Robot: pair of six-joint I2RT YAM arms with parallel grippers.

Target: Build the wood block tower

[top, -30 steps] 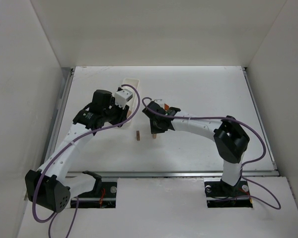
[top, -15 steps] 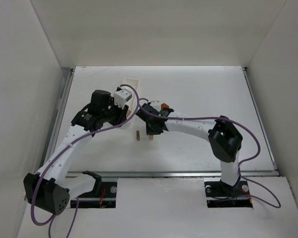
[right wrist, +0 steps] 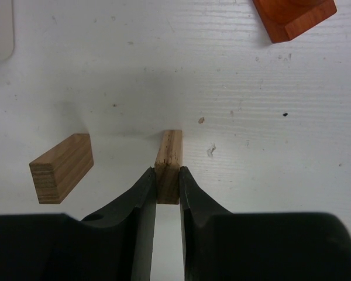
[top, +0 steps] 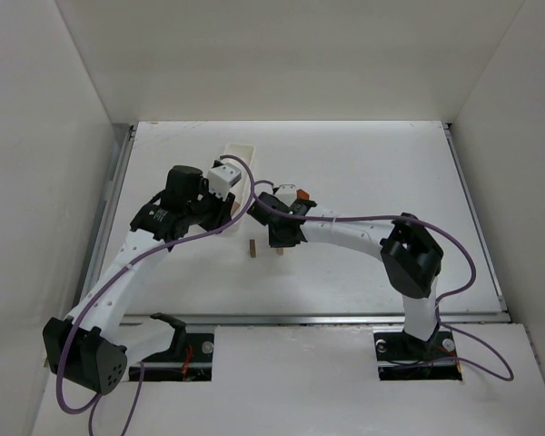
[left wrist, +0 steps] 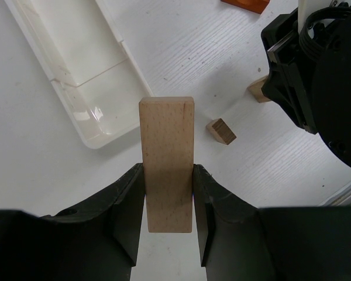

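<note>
— White bench (top: 363, 182), white walls (top: 282, 54). What's the count?
— Three tan blocks, one orange roof piece (right wrist: 292, 17), one tray (left wrist: 64, 35).
— And the pincers?
— The left pincer (left wrist: 168, 174) clamps the long block (left wrist: 167, 140), with the tray beyond its tips. The right pincer (right wrist: 167, 174) is closed on a short block (right wrist: 169, 153). The third block (right wrist: 61, 168) is just left of it, and the roof piece is ahead-right.

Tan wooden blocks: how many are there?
3. A long block clamped in the left gripper, a small block pinched by the right gripper, a loose block beside it. More may be hidden.
</note>
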